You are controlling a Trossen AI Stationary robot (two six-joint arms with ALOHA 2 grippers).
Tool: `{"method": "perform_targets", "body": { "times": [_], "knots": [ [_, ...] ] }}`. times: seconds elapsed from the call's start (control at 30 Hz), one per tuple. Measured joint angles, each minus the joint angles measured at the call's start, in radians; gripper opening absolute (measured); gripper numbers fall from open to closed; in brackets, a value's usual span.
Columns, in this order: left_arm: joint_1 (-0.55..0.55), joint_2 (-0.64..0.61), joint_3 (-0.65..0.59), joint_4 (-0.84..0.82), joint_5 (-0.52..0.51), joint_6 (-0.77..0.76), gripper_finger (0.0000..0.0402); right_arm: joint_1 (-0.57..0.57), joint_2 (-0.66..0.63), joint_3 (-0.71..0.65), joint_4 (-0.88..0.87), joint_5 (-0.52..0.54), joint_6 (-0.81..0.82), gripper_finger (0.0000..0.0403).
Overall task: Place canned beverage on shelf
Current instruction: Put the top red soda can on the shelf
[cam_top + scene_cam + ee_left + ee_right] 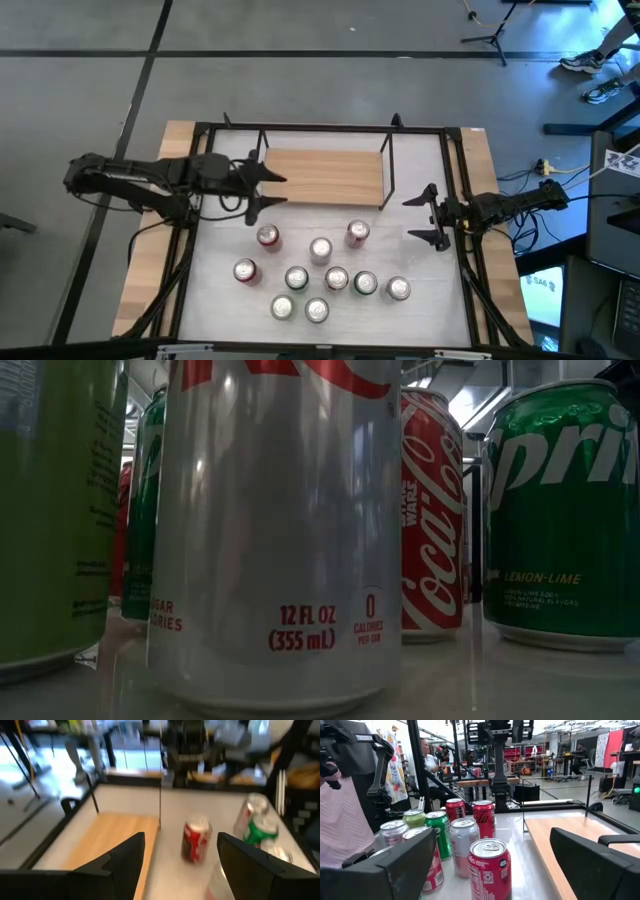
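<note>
Low light-wood shelf (pixel 325 176) bare, all cans (pixel 320 250) on white worktop (pixel 420 300); left tool (pixel 268 189) gaping yet empty, right tool (pixel 428 216) wide, empty.

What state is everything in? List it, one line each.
shelf: bare, no can on it.
cans: ten, upright on the table, none gripped.
left gripper: open, empty, at the shelf's left end.
right gripper: open, empty, to the right of the cans.

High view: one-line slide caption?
Ten upright cans cluster before the bare light-wood shelf; left gripper and right gripper hold nothing.
</note>
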Motion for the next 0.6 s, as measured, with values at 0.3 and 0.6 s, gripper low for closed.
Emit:
{"method": "perform_targets", "body": {
  "times": [0.3,0.6],
  "knots": [
    [-0.103,0.087,0.141,-0.309,-0.001,0.000,0.0240,0.000,0.000,0.000,0.001,0.000,0.012,0.0388],
    [-0.212,0.137,0.142,-0.508,-0.046,-0.132,0.0240,0.000,0.000,0.000,0.000,0.000,0.012,0.0388]
  ]
}}
